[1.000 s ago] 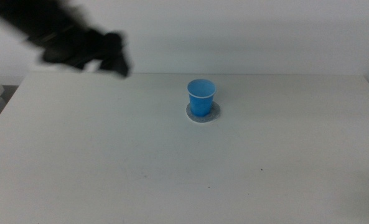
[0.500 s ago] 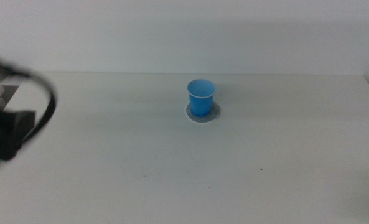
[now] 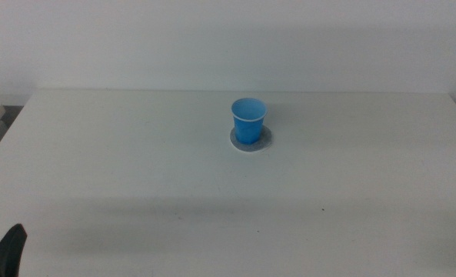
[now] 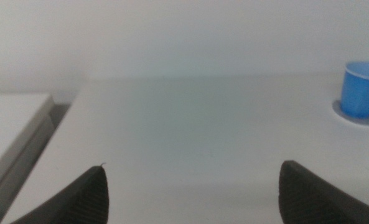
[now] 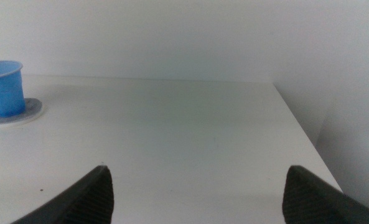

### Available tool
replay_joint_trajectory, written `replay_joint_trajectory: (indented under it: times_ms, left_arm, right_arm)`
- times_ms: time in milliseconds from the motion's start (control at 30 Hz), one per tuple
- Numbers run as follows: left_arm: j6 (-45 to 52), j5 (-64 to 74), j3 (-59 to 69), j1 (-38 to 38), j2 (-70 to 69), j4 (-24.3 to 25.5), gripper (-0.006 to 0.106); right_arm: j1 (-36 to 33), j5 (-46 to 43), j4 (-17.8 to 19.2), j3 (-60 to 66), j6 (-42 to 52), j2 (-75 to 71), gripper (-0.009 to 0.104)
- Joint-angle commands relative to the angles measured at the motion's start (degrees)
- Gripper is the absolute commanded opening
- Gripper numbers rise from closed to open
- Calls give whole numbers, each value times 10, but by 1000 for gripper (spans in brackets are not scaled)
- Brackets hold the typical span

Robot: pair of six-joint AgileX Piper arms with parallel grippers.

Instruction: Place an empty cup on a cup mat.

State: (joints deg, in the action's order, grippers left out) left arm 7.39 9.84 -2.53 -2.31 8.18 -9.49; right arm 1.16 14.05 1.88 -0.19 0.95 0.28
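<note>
The blue cup (image 3: pixel 248 120) stands upright on the grey cup mat (image 3: pixel 250 139) at the middle of the white table (image 3: pixel 135 169). It also shows in the left wrist view (image 4: pixel 361 89) on the mat (image 4: pixel 358 114) and in the right wrist view (image 5: pixel 4 88) on the mat (image 5: pixel 15 113). My left gripper (image 4: pixel 193 186) is open and empty, far back at the table's front left; one dark tip (image 3: pixel 6 250) shows in the middle view. My right gripper (image 5: pixel 200 186) is open and empty, back at the front right, out of the middle view.
The table's left edge (image 4: pixel 53 149) has a pale side surface (image 4: pixel 10 124) beyond it. The table's right edge (image 5: pixel 302 137) runs close to the wall. A tiny dark speck (image 3: pixel 324 208) lies on the table.
The left arm has pulled back from the far left down to the front left corner, leaving only a dark tip in view. The cup has stayed on the mat.
</note>
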Motion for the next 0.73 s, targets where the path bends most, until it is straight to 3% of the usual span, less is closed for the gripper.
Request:
replay_joint_trajectory:
  times_ms: [0,700]
  left_arm:
    - [-2,-52,25,1,-27,6,94]
    - [-2,-52,25,1,-82,11,94]
  right_arm:
    - [0,-4,3,2,2,-3,93]
    - [0,-4,3,2,2,-3,93]
